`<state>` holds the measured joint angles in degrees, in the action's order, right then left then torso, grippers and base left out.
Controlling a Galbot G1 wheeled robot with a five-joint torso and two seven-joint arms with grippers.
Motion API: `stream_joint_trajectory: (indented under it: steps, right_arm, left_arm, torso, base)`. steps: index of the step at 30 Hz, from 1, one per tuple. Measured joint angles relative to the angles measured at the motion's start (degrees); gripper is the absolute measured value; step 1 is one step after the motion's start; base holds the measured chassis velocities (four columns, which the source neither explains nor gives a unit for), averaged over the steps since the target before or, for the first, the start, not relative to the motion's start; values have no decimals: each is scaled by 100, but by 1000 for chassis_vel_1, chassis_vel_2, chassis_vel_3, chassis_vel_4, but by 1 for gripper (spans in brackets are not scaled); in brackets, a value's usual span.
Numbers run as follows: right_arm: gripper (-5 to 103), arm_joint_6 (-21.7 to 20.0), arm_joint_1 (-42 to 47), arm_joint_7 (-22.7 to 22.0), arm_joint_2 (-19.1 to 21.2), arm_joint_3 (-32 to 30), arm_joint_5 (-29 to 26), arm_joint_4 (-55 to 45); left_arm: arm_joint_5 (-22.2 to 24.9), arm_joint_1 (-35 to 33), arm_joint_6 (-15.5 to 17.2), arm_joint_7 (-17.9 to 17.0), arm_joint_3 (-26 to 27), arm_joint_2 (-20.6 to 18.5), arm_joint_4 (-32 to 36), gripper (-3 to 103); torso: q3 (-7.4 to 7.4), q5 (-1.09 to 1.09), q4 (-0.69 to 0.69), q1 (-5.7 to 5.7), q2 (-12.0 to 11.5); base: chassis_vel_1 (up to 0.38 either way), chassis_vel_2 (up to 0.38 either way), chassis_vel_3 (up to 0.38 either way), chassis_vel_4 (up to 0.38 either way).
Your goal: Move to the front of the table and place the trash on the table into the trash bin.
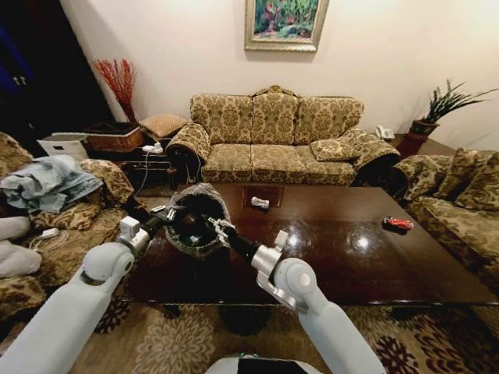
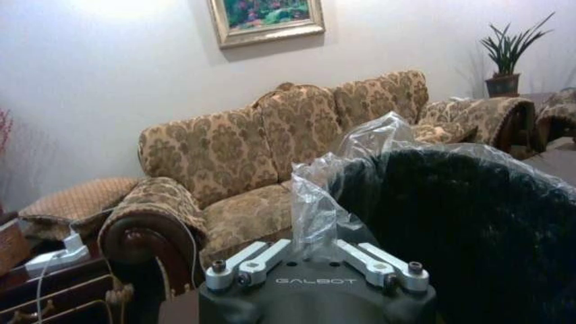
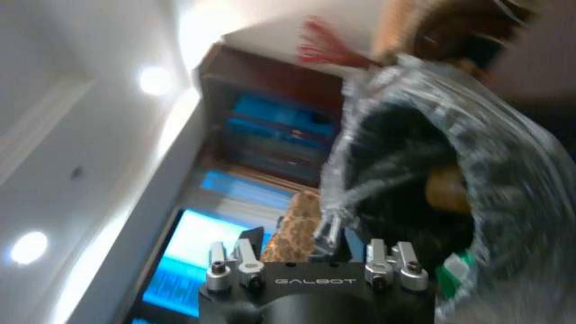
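Note:
The trash bin [image 1: 195, 222], black with a crinkled clear bag, hangs tilted over the table's [image 1: 327, 257] near-left corner, mouth toward me. My left gripper [image 1: 168, 212] is shut on its bagged rim [image 2: 315, 202]. At the rim's other side my right gripper [image 1: 219, 226] stands open, and in the right wrist view this gripper [image 3: 311, 236] faces the bin's mouth [image 3: 405, 169]. Inside the bin lie a tan piece [image 3: 446, 189] and a green wrapper [image 3: 454, 266]. A white crumpled scrap [image 1: 260, 202] lies on the tabletop's far middle. The red piece [image 1: 398, 224] lies near its right edge.
A patterned sofa [image 1: 273, 140] stands behind the table, with armchairs at left [image 1: 70, 210] and right [image 1: 460, 202]. A side table with a woven basket [image 1: 113, 139] is at back left. A potted plant [image 1: 433, 109] is at back right. Patterned carpet [image 1: 179, 343] lies below.

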<state>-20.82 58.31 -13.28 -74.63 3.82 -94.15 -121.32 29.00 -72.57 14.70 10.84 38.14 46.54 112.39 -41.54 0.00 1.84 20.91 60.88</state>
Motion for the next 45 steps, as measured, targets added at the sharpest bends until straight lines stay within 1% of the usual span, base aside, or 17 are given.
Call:
stream_joint_trajectory:
  steps: [1,3,5,8,9,10,12,14,15,16,17,18,19,21,23,36,45]
  right_arm:
    - [68,-25,64,470,82,-15,424,0]
    - [68,-27,86,689,123,-35,650,-2]
    - [79,1,108,1132,308,-186,1373,-93]
    - [89,270,98,1336,588,-402,2139,-215]
    - [89,270,98,1336,588,-402,2139,-215]
    - [94,513,86,1453,739,-529,2796,-176]
    - [100,936,62,1346,905,-749,4135,69]
    - [100,1078,58,1216,949,-814,4503,159]
    - [100,1169,58,720,1016,-962,4792,298]
    - [100,1066,57,322,1036,-1045,4712,343]
    - [100,1066,57,322,1036,-1045,4712,343]
    - [100,901,70,-212,1060,-1185,4553,471]
    - [100,843,83,-280,1090,-1234,4648,616]
    - [100,832,88,-255,1113,-1259,4842,787]
    - [100,887,44,-56,1127,-1289,5442,1398]
    - [100,888,-191,62,1013,-1293,5336,2008]
    - [100,1075,-601,373,796,-1155,6069,2695]
  left_arm:
    - [-11,-13,5,-15,24,-5,-2,3]
    - [-17,-15,12,-22,32,-14,-14,3]
    - [-43,3,19,-44,55,-73,-112,3]
    - [-69,50,36,-82,118,-131,-207,3]
    - [-69,50,36,-82,118,-131,-207,3]
    - [-71,66,79,-117,171,-152,-246,3]
    - [-51,64,121,-155,283,-179,-307,3]
    - [-9,47,127,-160,327,-185,-309,3]
    - [121,-17,152,-179,424,-186,-273,3]
    - [170,-58,167,-180,469,-171,-221,3]
    - [170,-58,167,-180,469,-171,-221,3]
    - [208,-131,182,-184,541,-123,-125,3]
    - [216,-161,188,-184,572,-93,-75,3]
    - [218,-179,192,-186,592,-66,-37,3]
    - [220,-192,208,-186,611,5,51,3]
    - [222,-239,272,-200,661,102,205,3]
    - [227,-217,278,-194,648,89,210,3]
  torso:
    - [0,0,-1,0,0]
    - [0,0,-1,0,0]
    - [0,1,-1,0,0]
    - [0,0,-1,0,0]
    - [0,0,-1,0,0]
    - [0,0,-2,0,0]
    - [0,1,-1,0,0]
    - [0,1,0,0,0]
    - [0,2,1,0,0]
    - [0,2,1,0,0]
    - [0,2,1,0,0]
    - [0,-1,-1,0,0]
    - [0,0,-1,0,0]
    - [0,0,-1,0,0]
    - [0,2,0,0,0]
    - [1,0,0,-2,0]
    - [1,1,1,-2,1]
  base:
    - [0,0,0,0]
    - [0,0,0,0]
    - [0,0,0,0]
    - [0,0,0,0]
    - [0,0,0,0]
    - [0,0,0,0]
    - [0,0,0,0]
    - [0,0,0,0]
    - [0,0,0,0]
    - [0,0,0,0]
    - [0,0,0,0]
    - [0,0,0,0]
    - [0,0,0,0]
    - [0,0,0,0]
    - [0,0,0,0]
    - [0,0,0,0]
    - [-106,105,109,-114]
